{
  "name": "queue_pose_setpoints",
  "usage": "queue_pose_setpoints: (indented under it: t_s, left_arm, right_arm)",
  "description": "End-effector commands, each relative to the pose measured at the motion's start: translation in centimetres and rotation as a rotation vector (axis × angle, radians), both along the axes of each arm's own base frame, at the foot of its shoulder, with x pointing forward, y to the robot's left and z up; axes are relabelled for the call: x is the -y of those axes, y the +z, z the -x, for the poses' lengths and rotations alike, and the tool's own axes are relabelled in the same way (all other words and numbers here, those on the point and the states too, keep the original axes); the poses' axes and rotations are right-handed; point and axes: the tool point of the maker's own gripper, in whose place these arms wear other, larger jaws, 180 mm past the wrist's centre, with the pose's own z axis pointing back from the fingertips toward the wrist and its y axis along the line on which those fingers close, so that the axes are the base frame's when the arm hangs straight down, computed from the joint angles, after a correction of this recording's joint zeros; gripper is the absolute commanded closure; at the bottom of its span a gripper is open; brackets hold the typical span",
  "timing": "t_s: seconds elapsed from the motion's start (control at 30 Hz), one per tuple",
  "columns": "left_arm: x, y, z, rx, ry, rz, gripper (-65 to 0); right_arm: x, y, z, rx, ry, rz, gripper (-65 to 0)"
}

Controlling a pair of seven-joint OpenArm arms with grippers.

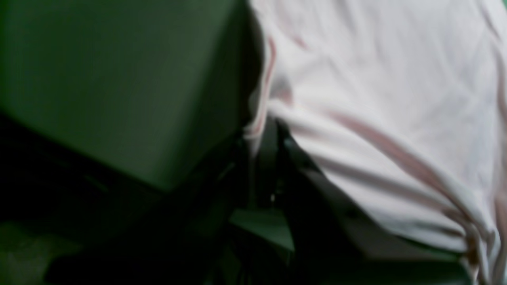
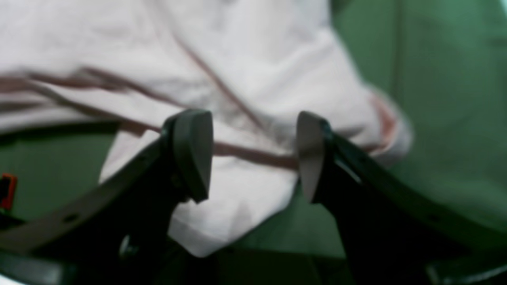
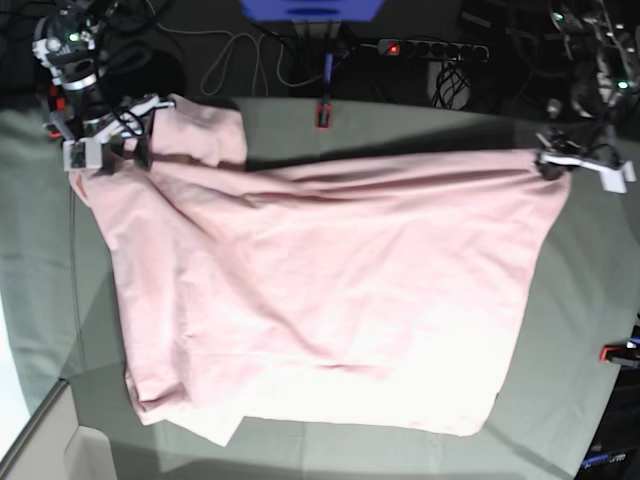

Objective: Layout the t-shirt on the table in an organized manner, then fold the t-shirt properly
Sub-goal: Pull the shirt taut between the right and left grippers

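Note:
The pale pink t-shirt (image 3: 320, 290) lies spread and creased across the table (image 3: 590, 260), with no lettering showing. My left gripper (image 3: 548, 165) is at the shirt's far right corner. In the left wrist view its dark fingers (image 1: 273, 158) are shut on the t-shirt (image 1: 376, 99) edge. My right gripper (image 3: 140, 150) is at the shirt's far left corner by a bunched sleeve. In the right wrist view the right gripper (image 2: 253, 154) stands open, and a fold of the t-shirt (image 2: 237, 79) shows in the gap between its pads; whether they touch it I cannot tell.
Red-and-black clamps sit at the table's far edge (image 3: 322, 113) and right edge (image 3: 618, 352), and one (image 2: 7, 192) shows in the right wrist view. A power strip (image 3: 430, 48) and cables lie beyond the far edge. Grey-green cloth shows along the right and near sides.

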Motion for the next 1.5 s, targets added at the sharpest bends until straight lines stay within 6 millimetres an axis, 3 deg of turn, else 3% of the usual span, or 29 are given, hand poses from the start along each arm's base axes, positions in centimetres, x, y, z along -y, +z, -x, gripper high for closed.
queue_pose_setpoints:
  t_s: [0.0, 0.3, 0.5, 0.7, 0.8, 0.97, 1.1, 1.2, 1.3, 1.33, 1.47]
  left_arm:
    - [-2.0, 2.3, -1.5, 0.07, 0.015, -0.056, -0.2]
    - [-7.4, 7.1, -3.9, 0.173, 0.079, -0.165, -0.2]
    - [-9.2, 9.3, -5.1, 0.241, 0.126, -0.186, -0.2]
    - [-9.1, 10.2, -6.3, 0.276, 0.127, -0.181, -0.2]
    - [-8.8, 10.0, -6.4, 0.274, 0.124, -0.175, -0.2]
    - [-8.8, 9.9, -6.3, 0.271, 0.124, -0.174, -0.2]
    - [-9.0, 9.6, -6.0, 0.263, 0.131, -0.172, -0.2]
    - [-9.1, 9.7, -6.0, 0.264, 0.132, -0.175, -0.2]
    - [-9.2, 9.8, -6.0, 0.262, 0.132, -0.177, -0.2]
    - [-9.2, 9.8, -6.0, 0.262, 0.132, -0.177, -0.2]
    - [-9.1, 10.0, -6.0, 0.267, 0.13, -0.18, -0.2]
  right_arm:
    - [0.2, 0.6, -0.2, 0.034, -0.008, -0.006, -34.4]
    - [1.0, 0.1, 0.5, 0.017, -0.031, -0.004, -34.4]
    - [1.7, 0.2, 0.6, 0.017, -0.05, 0.005, -34.4]
    - [1.4, -0.4, 1.2, -0.002, -0.047, -0.007, -34.4]
    - [1.1, -2.0, 1.6, -0.034, -0.06, -0.041, -34.4]
    - [1.0, -3.9, 0.2, -0.05, -0.061, -0.087, -34.4]
    - [1.3, -4.0, -1.0, -0.037, -0.056, -0.089, -33.5]
    - [1.0, -4.3, -2.3, -0.032, -0.028, -0.098, -24.7]
    - [1.3, -4.2, -4.2, -0.01, -0.023, -0.105, -4.0]
    - [1.5, -3.9, -5.2, 0.009, -0.023, -0.105, 0.0]
    - [2.8, -0.9, -9.2, 0.104, -0.002, -0.061, 0.0]
